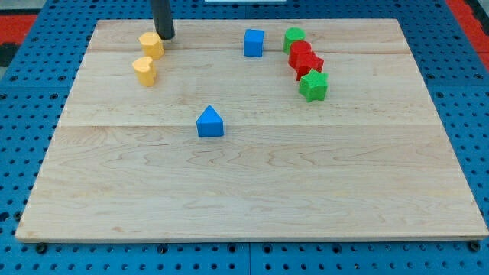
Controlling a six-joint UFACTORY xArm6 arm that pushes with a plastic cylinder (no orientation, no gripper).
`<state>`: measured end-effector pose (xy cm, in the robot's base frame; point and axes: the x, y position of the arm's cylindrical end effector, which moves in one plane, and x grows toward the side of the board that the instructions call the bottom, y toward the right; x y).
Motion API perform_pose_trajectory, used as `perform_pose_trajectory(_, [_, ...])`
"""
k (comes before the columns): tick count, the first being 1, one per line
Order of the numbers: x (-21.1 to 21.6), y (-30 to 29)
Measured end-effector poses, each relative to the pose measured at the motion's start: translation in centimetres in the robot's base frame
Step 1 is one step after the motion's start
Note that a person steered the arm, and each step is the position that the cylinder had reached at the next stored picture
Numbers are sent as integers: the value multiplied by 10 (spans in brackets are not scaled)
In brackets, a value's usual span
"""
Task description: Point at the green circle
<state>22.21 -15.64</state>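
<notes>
Green circle (pixel 294 37) at desk (pixel 252 183) top right, touching red block (pixel 300 53).
Light, stiff, slides easily; nothing to grip. No hand, bare tip (pixel 166 35) holds nothing, beside yellow block (pixel 151 44), far left.

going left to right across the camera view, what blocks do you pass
lower yellow block → upper yellow block → my tip → blue triangle → blue cube → green circle → green star. The two red blocks overlap them, so they are left out.
</notes>
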Motion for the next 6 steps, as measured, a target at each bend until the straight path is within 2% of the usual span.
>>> perform_pose_trajectory(1, [12, -11])
perform_pose_trajectory(2, [48, 8])
perform_pose_trajectory(3, [36, 34])
perform_pose_trajectory(4, [-29, 79])
perform_pose_trajectory(5, [-29, 123])
perform_pose_trajectory(6, [-27, 212])
